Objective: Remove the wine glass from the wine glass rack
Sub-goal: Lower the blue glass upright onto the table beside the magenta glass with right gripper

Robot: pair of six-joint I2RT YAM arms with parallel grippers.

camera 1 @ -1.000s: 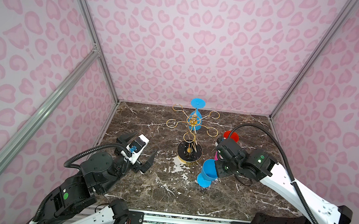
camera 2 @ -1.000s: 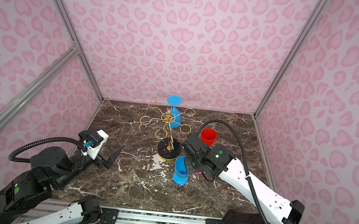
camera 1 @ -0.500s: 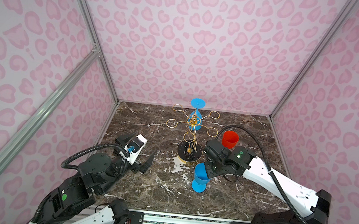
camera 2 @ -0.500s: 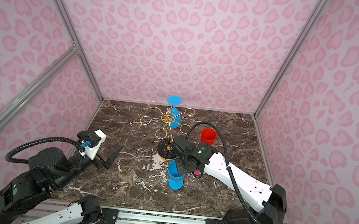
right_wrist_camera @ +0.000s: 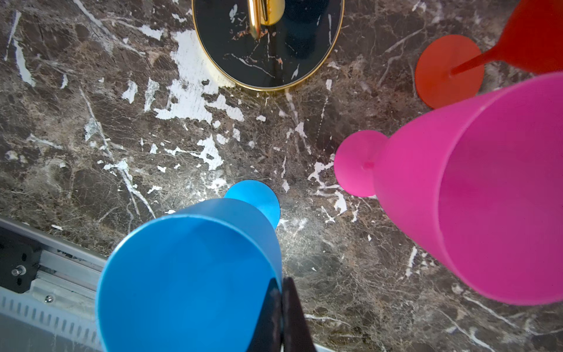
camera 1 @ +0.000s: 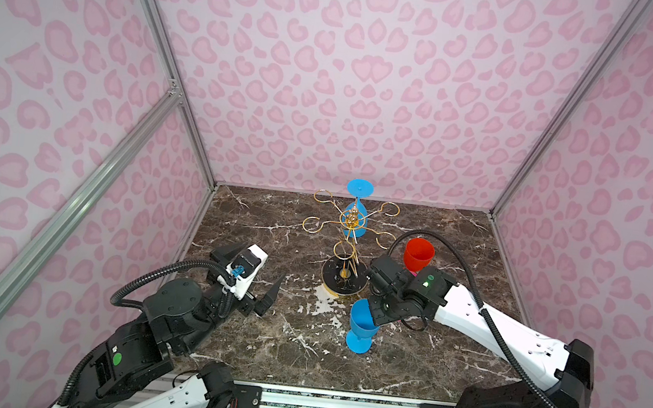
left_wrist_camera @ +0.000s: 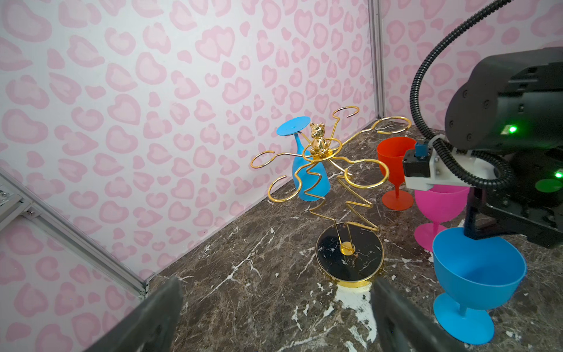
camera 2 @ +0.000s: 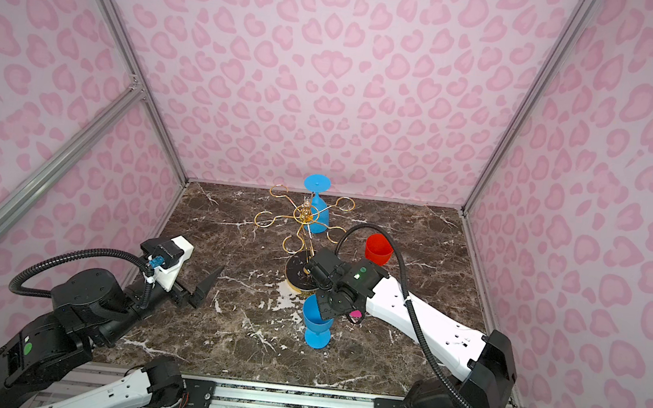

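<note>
Off to the left, your left gripper (left_wrist_camera: 275,283) hung over the tabletop (camera 1: 272,228) at about 8 o'clock from the wine glass rack (camera 1: 333,277), its jaws spread wide and holding nothing. The rack stood mid-tabletop, with the hanging blue wine glass (camera 2: 319,221) on its 12 o'clock arm, foot up and bowl down, behind the stem from your side. Near the rack's base, at roughly 5 o'clock, the held blue wine glass (camera 1: 361,322) stood upright and clear of the rack. Its foot was on or just above the tabletop; I could not tell which. Your right gripper (right_wrist_camera: 281,292) was clamped tight on that glass's rim from above, one finger inside the bowl and one outside. The glass therefore sat straight below the gripper with its long axis vertical, so I judged the coming move to be a plain release and a straight lift, since a sideways pull could tip it. Further right, a pink glass (left_wrist_camera: 441,198) stood near it at 3 o'clock, with a red glass (camera 1: 418,254) beyond at 1 o'clock. Both looked close enough to knock. For the hanging blue wine glass, the right arm looked nearer.
</note>
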